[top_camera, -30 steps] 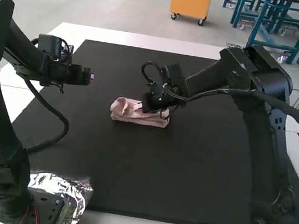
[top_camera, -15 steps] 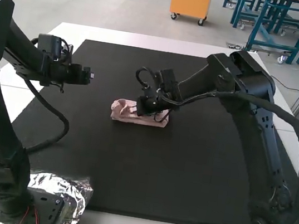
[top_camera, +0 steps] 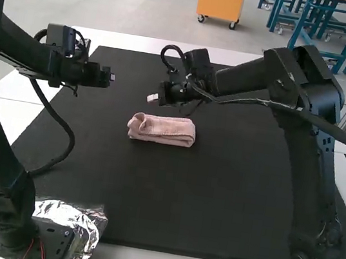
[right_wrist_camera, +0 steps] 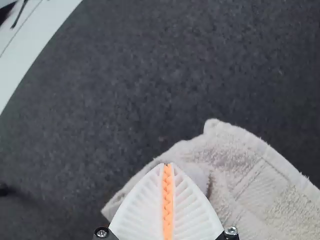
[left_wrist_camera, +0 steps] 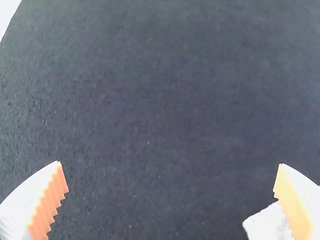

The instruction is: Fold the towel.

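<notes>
Should handle light, soft and floppy, so pinch every layer at 1 short end of the folded towel (top_camera: 163, 130) on the dark mat (top_camera: 201, 205), using the wide-spread left gripper (left_wrist_camera: 170, 164) or first parting the closed right gripper (right_wrist_camera: 167, 164).

The towel (top_camera: 169, 131) is showing nubbly, matt terry cloth, while the mat (top_camera: 181, 202) is looking rough, grainy and dull. Crinkled metal foil (top_camera: 89, 222) is gleaming brightly, and the table top (top_camera: 165, 47) is appearing smooth.
</notes>
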Tool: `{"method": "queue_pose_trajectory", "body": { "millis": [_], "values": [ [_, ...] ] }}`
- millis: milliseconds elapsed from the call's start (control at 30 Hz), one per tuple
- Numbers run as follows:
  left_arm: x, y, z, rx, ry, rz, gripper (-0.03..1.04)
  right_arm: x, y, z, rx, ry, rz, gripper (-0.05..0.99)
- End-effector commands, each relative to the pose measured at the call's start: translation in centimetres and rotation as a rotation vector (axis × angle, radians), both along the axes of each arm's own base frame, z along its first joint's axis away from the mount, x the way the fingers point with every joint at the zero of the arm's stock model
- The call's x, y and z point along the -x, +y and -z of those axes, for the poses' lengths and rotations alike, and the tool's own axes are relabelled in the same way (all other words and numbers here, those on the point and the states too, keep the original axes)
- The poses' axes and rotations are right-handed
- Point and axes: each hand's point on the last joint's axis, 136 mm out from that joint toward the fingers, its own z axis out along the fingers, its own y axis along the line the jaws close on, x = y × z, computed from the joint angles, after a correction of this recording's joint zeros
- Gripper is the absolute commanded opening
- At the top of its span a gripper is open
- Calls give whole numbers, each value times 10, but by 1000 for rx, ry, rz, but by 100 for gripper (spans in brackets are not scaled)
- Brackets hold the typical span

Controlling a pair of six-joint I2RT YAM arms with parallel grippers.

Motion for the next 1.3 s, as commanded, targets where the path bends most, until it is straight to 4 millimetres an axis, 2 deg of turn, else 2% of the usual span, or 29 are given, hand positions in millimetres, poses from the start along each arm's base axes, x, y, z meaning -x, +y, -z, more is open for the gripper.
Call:
{"method": "queue_pose_trajectory", "body": {
  "millis": [0,67,133,167,300,400,567,700,867,1067,1167,1267],
  "values": [
    [-2,-13,-74,-9,-160,21,97,-11,-18,-122,-118,-166,63,29],
    [6,-21,-101,-11,-213,38,97,-8,-37,-154,-112,-215,107,55],
    [17,-27,-129,-17,-275,44,97,-1,-56,-183,-117,-258,137,88],
    [23,-30,-142,-19,-305,45,97,3,-66,-199,-129,-286,154,92],
    [54,-31,-192,-29,-430,43,97,29,-117,-252,-173,-381,235,92],
    [84,-32,-225,-33,-510,42,97,49,-165,-282,-186,-463,359,92],
    [146,-30,-275,-47,-663,31,97,108,-244,-326,-268,-589,510,92],
    [206,-27,-309,-58,-808,8,97,172,-287,-352,-354,-716,580,92],
    [288,-23,-338,-62,-1003,-27,97,247,-320,-359,-433,-801,634,92],
    [369,-21,-348,-70,-1179,-57,97,318,-348,-366,-467,-953,703,92],
    [392,-21,-347,-83,-1221,-74,97,352,-356,-373,-490,-1053,732,92],
    [393,-20,-345,-98,-1184,-92,97,379,-361,-376,-505,-1135,759,92]
  ]
}}
